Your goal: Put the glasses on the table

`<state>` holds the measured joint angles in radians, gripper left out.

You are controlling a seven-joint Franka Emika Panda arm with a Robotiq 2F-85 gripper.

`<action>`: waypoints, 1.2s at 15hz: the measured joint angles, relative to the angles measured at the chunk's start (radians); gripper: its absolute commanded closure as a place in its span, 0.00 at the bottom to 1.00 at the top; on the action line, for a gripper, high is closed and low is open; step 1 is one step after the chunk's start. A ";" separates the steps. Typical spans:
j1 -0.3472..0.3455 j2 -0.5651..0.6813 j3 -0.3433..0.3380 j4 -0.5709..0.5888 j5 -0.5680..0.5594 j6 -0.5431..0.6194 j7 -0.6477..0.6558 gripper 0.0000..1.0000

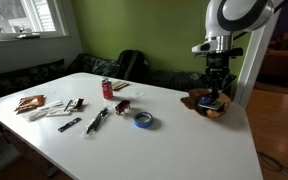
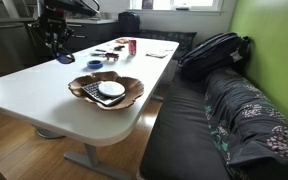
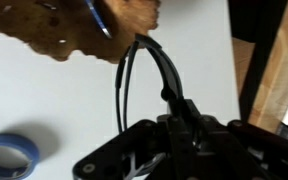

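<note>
My gripper [image 1: 215, 90] hangs just above the white table [image 1: 164, 150], next to a wooden bowl [image 1: 198, 103]. It is shut on the small dark, bluish glasses [image 1: 212, 100]. In an exterior view the gripper [image 2: 57, 45] holds the glasses [image 2: 64, 58] a little above the table [image 2: 34, 95], well behind the bowl [image 2: 106, 90]. In the wrist view the gripper [image 3: 180, 115] is dark at the bottom. Thin black arms of the glasses [image 3: 164, 62] curve up from it toward the bowl's edge [image 3: 54, 35]. The lenses are hidden there.
A blue tape roll [image 1: 143, 119] lies mid-table and shows in the wrist view [image 3: 9, 155]. A red can [image 1: 108, 88], black pen-like tools [image 1: 96, 120] and papers lie beyond. The bowl holds a dark flat device and a white disc [image 2: 111, 89]. A dark couch [image 2: 214, 110] runs along the table.
</note>
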<state>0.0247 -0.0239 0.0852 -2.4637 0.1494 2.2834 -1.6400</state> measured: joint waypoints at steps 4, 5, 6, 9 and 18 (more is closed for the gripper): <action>0.040 0.088 0.018 0.101 0.005 0.276 0.011 0.97; 0.045 0.124 0.024 0.151 0.002 0.312 0.011 0.97; 0.048 0.168 0.031 0.210 0.000 0.327 0.011 0.97; 0.038 0.313 0.048 0.399 0.008 0.303 0.010 0.97; -0.028 0.519 0.103 0.645 0.076 0.212 -0.023 0.97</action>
<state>-0.0036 0.4953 0.1886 -1.8190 0.2255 2.4954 -1.6629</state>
